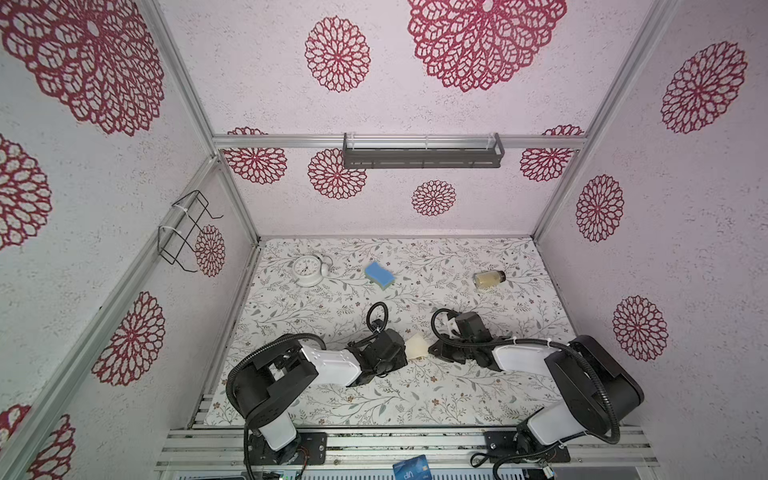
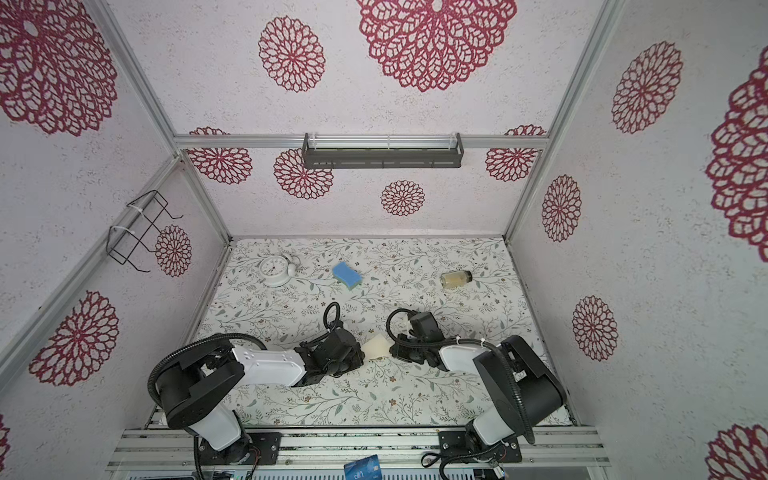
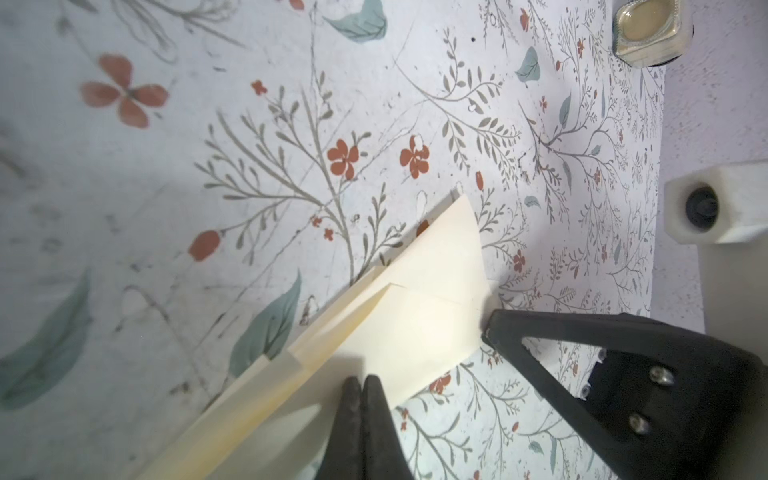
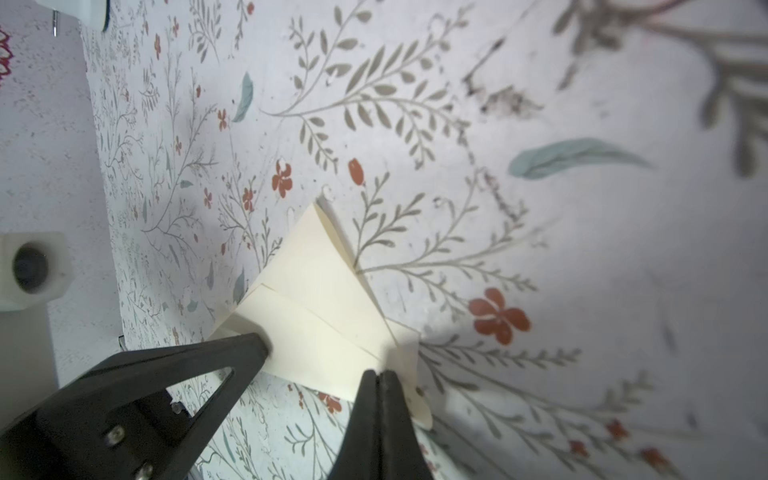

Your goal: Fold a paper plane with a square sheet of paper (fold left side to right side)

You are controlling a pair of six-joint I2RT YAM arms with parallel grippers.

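- While both tools are clenched, the folded cream paper (image 1: 415,347) lies on the floral surface (image 1: 415,395), in the lower middle of both top views, between the two wrists.
- Left tool (image 3: 362,380): in the left wrist view its jaws are pressed together and the tips rest on the paper's flat top layer. No paper shows between them.
- Right tool (image 4: 379,374): in the right wrist view its jaws are also pressed together, with the tips down on the paper close to one edge. Whether a layer is pinched between them cannot be told.
- Each wrist view also shows the other arm's tool tip touching the paper at an edge.
- Close up, the paper has one pointed end, clear creases and layered flaps. A long folded strip runs out past the left tool.
- Higher in the top views, a white clock (image 1: 306,270) sits left of centre, a blue sponge (image 1: 379,275) sits at centre, and a jar (image 1: 489,278) lies on its side right of centre. All three are well apart from the paper.
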